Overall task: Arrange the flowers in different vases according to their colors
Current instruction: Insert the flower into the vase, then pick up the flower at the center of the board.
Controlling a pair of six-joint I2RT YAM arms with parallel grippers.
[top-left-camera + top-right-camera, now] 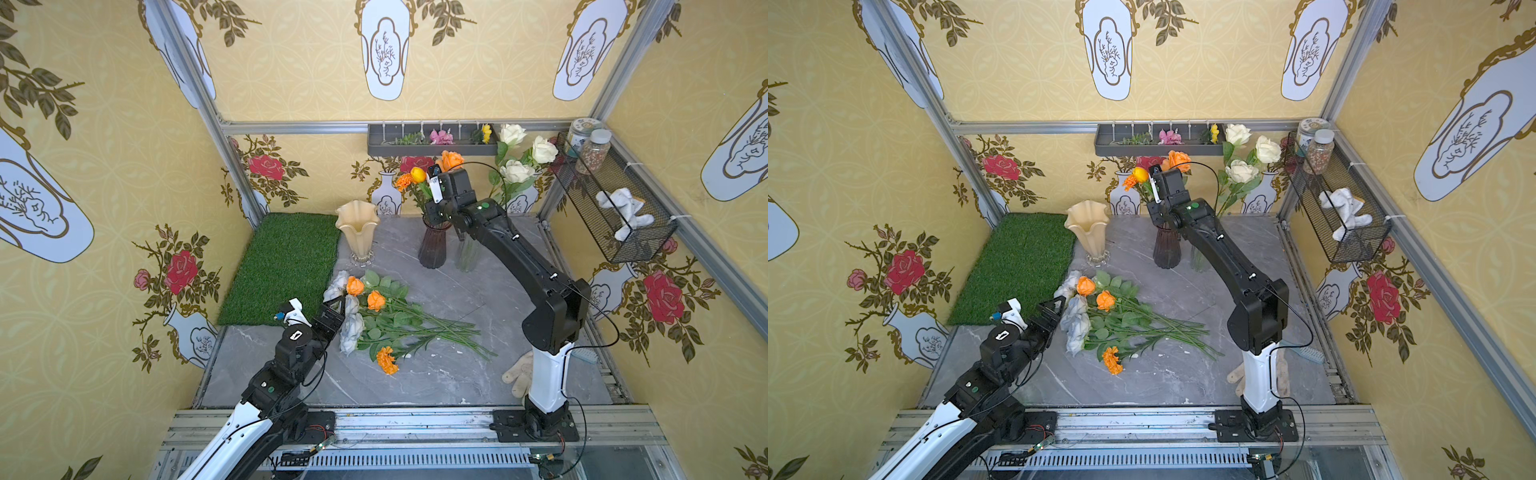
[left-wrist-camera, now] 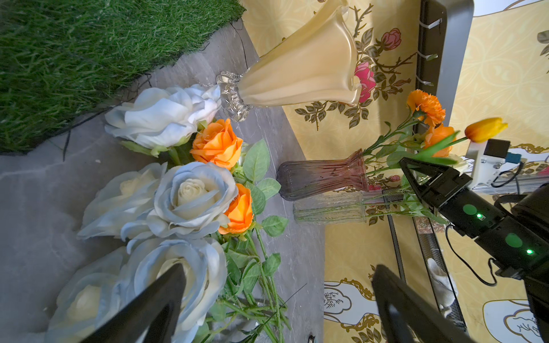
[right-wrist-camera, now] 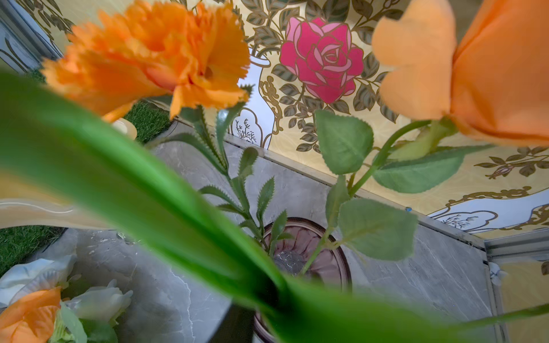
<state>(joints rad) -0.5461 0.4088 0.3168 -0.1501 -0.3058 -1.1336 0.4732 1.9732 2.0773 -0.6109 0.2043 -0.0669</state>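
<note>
A pile of flowers lies mid-table: two orange roses [image 1: 355, 286] [image 1: 376, 300], an orange marigold [image 1: 386, 359] and pale blue-white roses [image 1: 351, 332] [image 2: 190, 193]. My left gripper [image 1: 336, 305] [image 2: 279, 267] is open beside the pale roses, holding nothing. The cream-amber vase [image 1: 357, 232] is empty. The purple vase [image 1: 432, 249] holds an orange rose [image 1: 451, 160], a marigold [image 1: 403, 181] and the yellow tulip [image 1: 418, 174]. My right gripper [image 1: 434, 216] [image 2: 411, 178] hangs over its mouth, jaws partly apart around the tulip's stem. One finger [image 3: 231, 323] shows; a leaf hides the other. Cream-white roses [image 1: 517, 170] stand in the clear vase [image 1: 467, 253].
A green grass mat [image 1: 282, 266] covers the back left of the table. On the right wall hangs a wire basket [image 1: 582, 195] with jars and a cloth. A grey shelf [image 1: 374, 145] with small sprigs is on the back wall. A glove [image 1: 519, 374] and a brush [image 1: 584, 355] lie by the right arm's base.
</note>
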